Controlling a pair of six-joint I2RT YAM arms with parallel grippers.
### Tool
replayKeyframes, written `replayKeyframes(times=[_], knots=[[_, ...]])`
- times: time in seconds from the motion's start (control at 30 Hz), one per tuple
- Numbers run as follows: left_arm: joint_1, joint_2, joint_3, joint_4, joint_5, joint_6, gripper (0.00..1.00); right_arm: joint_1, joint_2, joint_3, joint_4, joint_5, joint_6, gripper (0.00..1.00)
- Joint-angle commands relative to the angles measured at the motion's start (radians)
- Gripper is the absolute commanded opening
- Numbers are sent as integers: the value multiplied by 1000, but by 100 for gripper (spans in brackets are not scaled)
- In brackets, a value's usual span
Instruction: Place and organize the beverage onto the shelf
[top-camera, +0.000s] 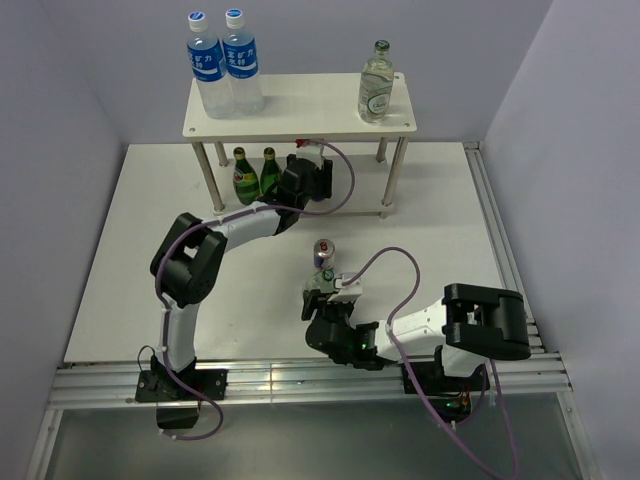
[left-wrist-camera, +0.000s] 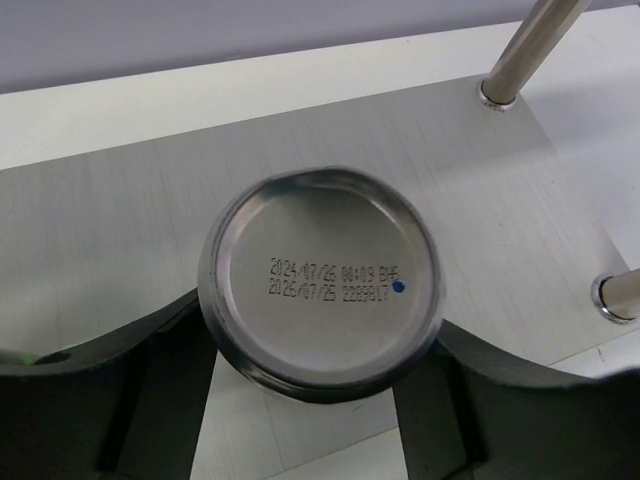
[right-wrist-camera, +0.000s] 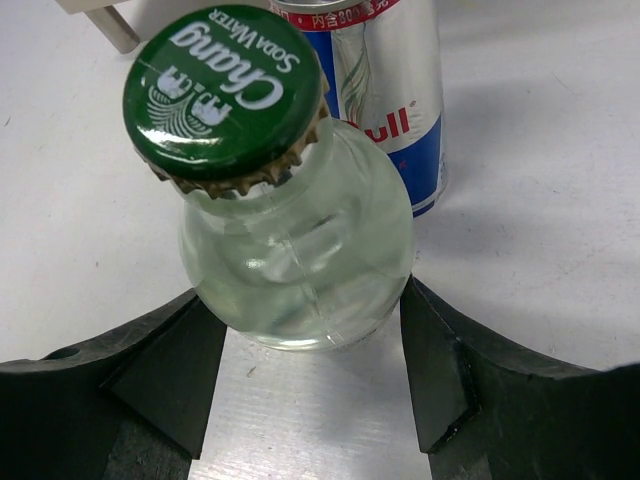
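The left gripper (left-wrist-camera: 320, 330) has its jaws clamped on a can (left-wrist-camera: 325, 290) over the lower shelf board (left-wrist-camera: 120, 220), with the can's base facing the wrist camera. The right gripper (right-wrist-camera: 300, 300) has its jaws closed on a clear bottle (right-wrist-camera: 300, 260) mid-table (top-camera: 120, 300), just beside a second can (right-wrist-camera: 390, 90).

Top cam overhead on table (top-camera: 120, 250), wrist cams close-up, R shares can (right-wrist-camera: 390, 90)

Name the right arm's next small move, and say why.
Probably open the jaws and let go of the bottle. The jaws of the right gripper sit against both sides of the clear glass bottle, and a silver-blue can stands close beyond it, so a sideways sweep could knock the can. The other clear bottle stands on top of the shelf, so this one likely must rise later, from a fresh grip.
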Motion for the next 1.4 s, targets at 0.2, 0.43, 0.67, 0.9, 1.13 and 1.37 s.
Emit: replayKeyframes(times=[0.2, 0.43, 0.67, 0.9, 1.13, 1.37], knots=[[8, -4, 21, 42, -19, -3, 97, 20, 57, 7, -144, -4, 37, 23], [-19, -101, -85, 70, -39, -12, 99, 21, 88, 28, -129, 18, 8, 72], [-51, -207, -168, 61, -39, -14, 99, 3, 151, 82, -112, 39, -29, 88], [-78, -296, -223, 39, -42, -6, 99, -55, 192, 105, -31, 27, -108, 89], [-81, -359, -284, 31, -40, -6, 99, -63, 198, 152, -3, 39, -165, 89], [-89, -435, -341, 11, -35, -9, 99, -71, 204, 177, 31, 67, -219, 89]])
